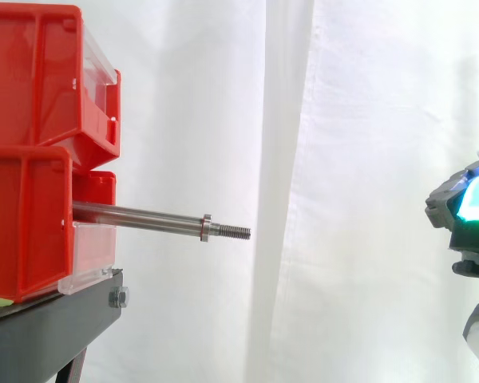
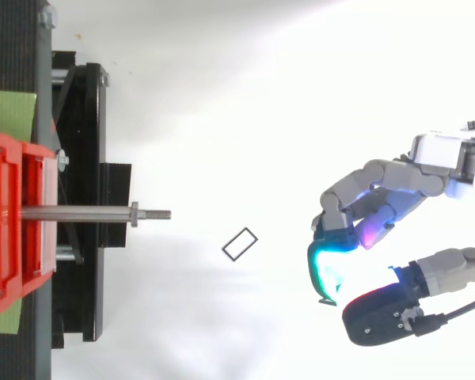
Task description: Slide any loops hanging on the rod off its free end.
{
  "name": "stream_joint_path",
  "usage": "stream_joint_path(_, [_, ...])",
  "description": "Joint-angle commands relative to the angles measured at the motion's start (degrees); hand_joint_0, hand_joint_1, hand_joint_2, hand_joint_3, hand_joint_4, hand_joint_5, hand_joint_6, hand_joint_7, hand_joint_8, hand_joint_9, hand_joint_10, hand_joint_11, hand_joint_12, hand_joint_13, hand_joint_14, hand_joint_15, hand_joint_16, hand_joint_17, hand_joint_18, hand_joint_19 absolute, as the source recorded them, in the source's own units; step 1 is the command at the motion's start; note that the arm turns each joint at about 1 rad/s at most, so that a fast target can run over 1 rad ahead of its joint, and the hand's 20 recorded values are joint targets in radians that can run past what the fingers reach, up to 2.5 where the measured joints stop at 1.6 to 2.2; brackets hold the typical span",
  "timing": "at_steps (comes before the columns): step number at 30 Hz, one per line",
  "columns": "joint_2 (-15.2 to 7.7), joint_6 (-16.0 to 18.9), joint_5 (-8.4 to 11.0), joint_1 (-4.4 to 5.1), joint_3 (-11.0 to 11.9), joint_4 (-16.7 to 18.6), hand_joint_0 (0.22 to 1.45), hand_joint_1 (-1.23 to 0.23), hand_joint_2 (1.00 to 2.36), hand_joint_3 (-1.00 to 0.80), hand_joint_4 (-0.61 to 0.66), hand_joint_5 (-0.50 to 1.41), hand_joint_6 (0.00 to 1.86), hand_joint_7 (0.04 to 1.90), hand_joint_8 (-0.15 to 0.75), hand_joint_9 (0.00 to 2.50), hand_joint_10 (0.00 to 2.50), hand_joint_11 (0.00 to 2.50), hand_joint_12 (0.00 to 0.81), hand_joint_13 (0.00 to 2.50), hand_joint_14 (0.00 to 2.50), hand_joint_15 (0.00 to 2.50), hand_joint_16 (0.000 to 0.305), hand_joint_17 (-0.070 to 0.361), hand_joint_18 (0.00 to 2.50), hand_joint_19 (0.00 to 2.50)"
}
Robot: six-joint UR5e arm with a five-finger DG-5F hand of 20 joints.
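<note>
A steel rod sticks out level from the lower red bin towards the right, with a collar nut and a bare threaded free end. I see nothing hanging on the rod. In the top view a small thin black rectangular loop lies on the white ground, to the right of the rod's tip. My hand hovers far to the right of the rod, fingers relaxed and bent, thumb apart, nothing between them. At the side view's right edge the hand glows green.
Two red bins are stacked, the upper one above the rod, on a black stand. A white curtain hangs behind. White ground lies between the rod's tip and my hand.
</note>
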Motion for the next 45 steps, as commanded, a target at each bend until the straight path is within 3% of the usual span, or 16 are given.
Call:
stream_joint_path(1, [0.0, 0.0, 0.14, 0.1, 0.0, 0.2, 0.58, -0.78, 1.03, -0.08, -0.02, -0.15, 0.91, 1.21, 0.319, 0.97, 0.01, 0.35, 0.323, 0.61, 0.0, 0.0, 0.044, 0.099, 0.63, 0.12])
stream_joint_path(6, [0.1, 0.0, 0.85, 0.28, 0.0, -0.5, 0.59, -0.76, 1.02, -0.13, -0.02, -0.16, 0.91, 1.17, 0.312, 1.0, 0.01, 0.38, 0.321, 0.62, 0.0, 0.0, 0.044, 0.099, 0.63, 0.12])
stream_joint_path(8, [1.5, -0.3, 0.93, 0.46, 0.0, -2.2, 0.6, -0.76, 1.02, -0.2, -0.03, -0.17, 0.9, 1.16, 0.31, 1.03, 0.01, 0.42, 0.322, 0.62, 0.0, 0.0, 0.044, 0.098, 0.64, 0.11])
stream_joint_path(9, [2.9, -0.9, 1.9, 0.98, 0.0, -3.8, 0.6, -0.76, 1.02, -0.21, -0.04, -0.17, 0.89, 1.16, 0.31, 1.04, 0.01, 0.41, 0.322, 0.62, 0.0, 0.0, 0.044, 0.098, 0.64, 0.12])
stream_joint_path(11, [3.5, -1.5, 3.31, 1.25, 0.0, -4.5, 0.61, -0.76, 1.02, -0.23, -0.05, -0.17, 0.89, 1.15, 0.308, 1.05, 0.01, 0.42, 0.323, 0.63, 0.0, 0.0, 0.044, 0.098, 0.64, 0.11])
stream_joint_path(13, [4.1, -3.4, 7.26, 1.95, 0.0, -4.8, 0.61, -0.77, 1.02, -0.23, -0.06, -0.17, 0.89, 1.14, 0.298, 1.05, 0.02, 0.45, 0.322, 0.63, 0.0, 0.0, 0.044, 0.098, 0.65, 0.12])
stream_joint_path(17, [4.1, -6.2, 9.64, 2.83, 0.0, -4.7, 0.61, -0.78, 1.02, -0.25, -0.06, -0.18, 0.89, 1.14, 0.287, 1.11, 0.02, 0.57, 0.32, 0.63, 0.0, 0.0, 0.043, 0.098, 0.65, 0.11])
stream_joint_path(24, [4.0, -7.5, 10.51, 3.36, -0.1, -1.5, 0.62, -0.74, 1.02, -0.29, -0.03, -0.18, 0.89, 1.11, 0.287, 1.24, 0.02, 0.7, 0.314, 0.66, 0.0, 0.0, 0.043, 0.096, 0.67, 0.13])
stream_joint_path(31, [3.7, -9.0, 10.43, 3.44, -0.1, -0.7, 0.62, -0.71, 1.02, -0.33, -0.02, -0.19, 0.89, 1.1, 0.291, 1.33, 0.02, 0.84, 0.313, 0.7, 0.0, 0.02, 0.043, 0.097, 0.68, 0.14])
stream_joint_path(34, [3.7, -10.0, 10.43, 3.44, -1.8, 0.8, 0.62, -0.71, 1.01, -0.35, -0.02, -0.19, 0.89, 1.09, 0.307, 1.35, 0.02, 0.85, 0.314, 0.7, 0.0, 0.02, 0.042, 0.096, 0.69, 0.14])
stream_joint_path(35, [3.7, -9.9, 10.51, 3.71, -4.1, 3.7, 0.62, -0.71, 1.01, -0.34, -0.02, -0.19, 0.89, 1.08, 0.305, 1.35, 0.03, 0.86, 0.312, 0.71, 0.0, 0.02, 0.043, 0.096, 0.69, 0.14])
stream_joint_path(38, [3.6, -9.7, 10.87, 4.06, -6.3, 8.9, 0.63, -0.7, 1.01, -0.36, -0.02, -0.2, 0.9, 1.09, 0.313, 1.31, 0.02, 0.82, 0.312, 0.71, 0.0, 0.01, 0.043, 0.096, 0.7, 0.15])
stream_joint_path(41, [3.6, -9.7, 11.22, 4.23, -6.5, 10.7, 0.63, -0.69, 1.01, -0.37, 0.0, -0.2, 0.9, 1.07, 0.323, 1.22, 0.02, 0.72, 0.314, 0.71, 0.0, 0.01, 0.043, 0.096, 0.7, 0.14])
stream_joint_path(45, [3.7, -9.8, 11.31, 4.23, -6.5, 10.3, 0.63, -0.68, 1.01, -0.36, 0.02, -0.2, 0.9, 1.06, 0.315, 1.02, 0.02, 0.58, 0.314, 0.7, 0.0, 0.02, 0.043, 0.097, 0.71, 0.16])
